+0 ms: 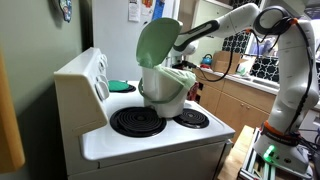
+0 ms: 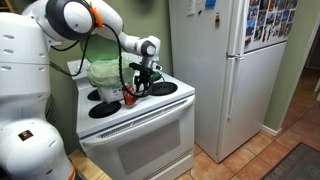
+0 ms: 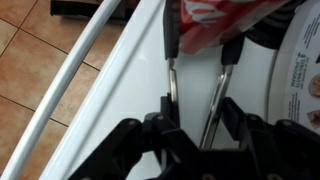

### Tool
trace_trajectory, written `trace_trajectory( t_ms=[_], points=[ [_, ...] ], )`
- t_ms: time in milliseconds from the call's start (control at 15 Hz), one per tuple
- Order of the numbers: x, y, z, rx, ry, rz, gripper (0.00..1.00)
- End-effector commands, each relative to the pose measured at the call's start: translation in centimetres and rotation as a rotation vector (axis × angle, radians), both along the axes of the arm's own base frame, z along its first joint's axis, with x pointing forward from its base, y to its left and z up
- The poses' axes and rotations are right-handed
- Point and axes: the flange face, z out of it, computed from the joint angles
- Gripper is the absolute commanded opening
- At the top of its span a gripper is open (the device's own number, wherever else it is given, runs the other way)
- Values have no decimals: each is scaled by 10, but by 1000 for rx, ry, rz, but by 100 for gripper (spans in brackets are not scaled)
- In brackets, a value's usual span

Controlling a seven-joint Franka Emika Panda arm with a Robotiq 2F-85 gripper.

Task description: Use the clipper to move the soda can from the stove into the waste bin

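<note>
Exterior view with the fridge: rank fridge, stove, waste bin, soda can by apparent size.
1. fridge, largest, even with its top cropped.
2. stove.
3. waste bin, clearly smaller than the stove it sits on.
4. soda can, smallest, pinched in the clipper.

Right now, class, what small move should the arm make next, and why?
Probably lift straight up a little. In the wrist view the clipper pinches the soda can, and in an exterior view the can sits low by the stove, below the rim of the waste bin.
</note>
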Motion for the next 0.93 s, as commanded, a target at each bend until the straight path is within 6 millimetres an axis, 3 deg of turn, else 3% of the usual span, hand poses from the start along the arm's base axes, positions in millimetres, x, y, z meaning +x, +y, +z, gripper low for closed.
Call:
trace_trajectory(
  t_ms=[0, 133, 200, 800, 867],
  points=[
    [0, -3, 8, 1, -9, -1, 54],
    [0, -2, 8, 0, -9, 0, 54],
    [0, -1, 5, 0, -5, 3, 29],
    [4, -30, 40, 201, -34, -336, 29],
    [9, -23, 32, 183, -14, -246, 54]
  ],
)
